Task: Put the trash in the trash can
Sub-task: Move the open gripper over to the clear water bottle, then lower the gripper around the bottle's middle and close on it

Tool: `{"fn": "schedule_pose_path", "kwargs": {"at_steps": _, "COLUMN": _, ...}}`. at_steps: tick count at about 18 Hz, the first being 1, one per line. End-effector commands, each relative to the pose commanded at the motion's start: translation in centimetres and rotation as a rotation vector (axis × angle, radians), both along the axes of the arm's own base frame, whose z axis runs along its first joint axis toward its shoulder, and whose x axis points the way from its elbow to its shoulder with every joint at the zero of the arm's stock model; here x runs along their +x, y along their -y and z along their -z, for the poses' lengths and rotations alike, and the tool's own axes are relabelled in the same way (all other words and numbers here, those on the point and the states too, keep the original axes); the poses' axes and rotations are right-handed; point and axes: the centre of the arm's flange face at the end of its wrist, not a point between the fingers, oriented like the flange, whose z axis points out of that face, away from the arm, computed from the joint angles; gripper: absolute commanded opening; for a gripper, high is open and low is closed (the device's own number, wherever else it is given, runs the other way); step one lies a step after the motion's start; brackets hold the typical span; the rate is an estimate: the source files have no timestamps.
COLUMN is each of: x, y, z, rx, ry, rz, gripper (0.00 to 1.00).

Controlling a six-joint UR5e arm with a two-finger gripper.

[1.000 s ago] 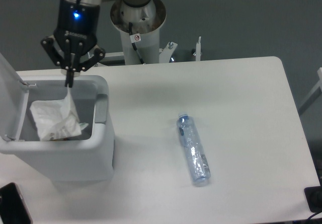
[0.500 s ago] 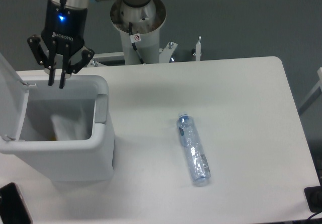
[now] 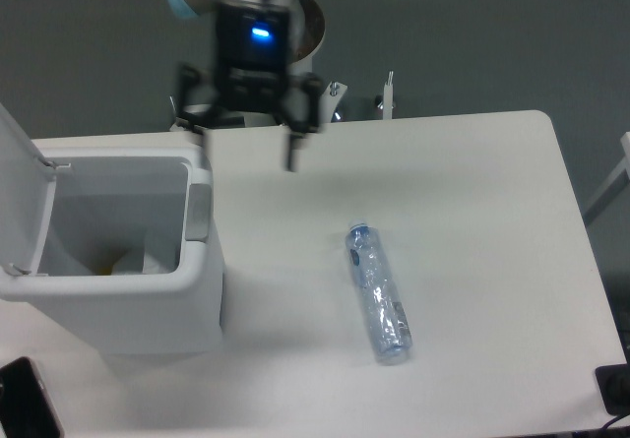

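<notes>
Claw [image 3: 245, 153] spread wide, my fingers apart and empty above the table [image 3: 472, 221]. Bottle [image 3: 378, 294] lies flat on the table, well apart from the trash can [image 3: 148, 300], lid raised

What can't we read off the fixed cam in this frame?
- End effector: motion-blurred; the fingers are plainly wide apart, but their edges are unclear.
- Trash can interior: the near wall hides most of the floor, and only a pale scrap shows.
- Water bottle: label print too small to read.
- Dark object at bottom left: cut off by the frame edge.
</notes>
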Motion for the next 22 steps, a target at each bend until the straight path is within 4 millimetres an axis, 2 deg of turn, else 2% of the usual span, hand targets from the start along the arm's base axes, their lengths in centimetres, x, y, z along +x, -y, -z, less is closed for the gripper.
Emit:
{"fn": "schedule_pose_path", "kwargs": {"at_steps": 2, "x": -3.1, "y": -0.3, "z": 1.4, "rx": -0.044, "ry": -0.008, "rz": -0.04, "gripper": 1.0}}
{"fn": "schedule_pose_path", "kwargs": {"at_steps": 4, "x": -5.4, "y": -1.8, "z": 5.9, "rx": -0.099, "ry": 0.039, "rz": -0.025, "gripper": 1.0}}
{"fn": "schedule_pose_path", "kwargs": {"at_steps": 6, "x": -6.6, "y": -2.2, "z": 9.1, "rx": -0.18, "ry": 0.021, "rz": 0.023, "gripper": 1.0}}
{"fn": "schedule_pose_path", "kwargs": {"at_steps": 9, "x": -8.0, "y": -3.4, "z": 15.0, "rx": -0.261, "ry": 0.037, "rz": 0.131, "gripper": 1.0}}
{"fn": "schedule_pose_path", "kwargs": {"at_steps": 13, "x": -9.4, "y": -4.4, "z": 20.2, "rx": -0.303, "ry": 0.088, "rz": 0.161, "gripper": 1.0}}
{"fn": "schedule_pose_path", "kwargs": {"at_steps": 15, "x": -10.2, "y": -4.8, "z": 23.6, "rx": -0.336, "ry": 0.125, "rz": 0.165, "gripper": 1.0}}
{"fn": "schedule_pose_path", "kwargs": {"at_steps": 19, "x": -9.9, "y": -5.9, "z": 27.3, "rx": -0.407, "ry": 0.136, "rz": 0.172, "gripper": 1.0}}
{"fn": "schedule_pose_path", "kwargs": {"at_steps": 22, "x": -10.0, "y": -6.1, "z": 28.0, "rx": -0.403, "ry": 0.133, "rz": 0.174, "gripper": 1.0}}
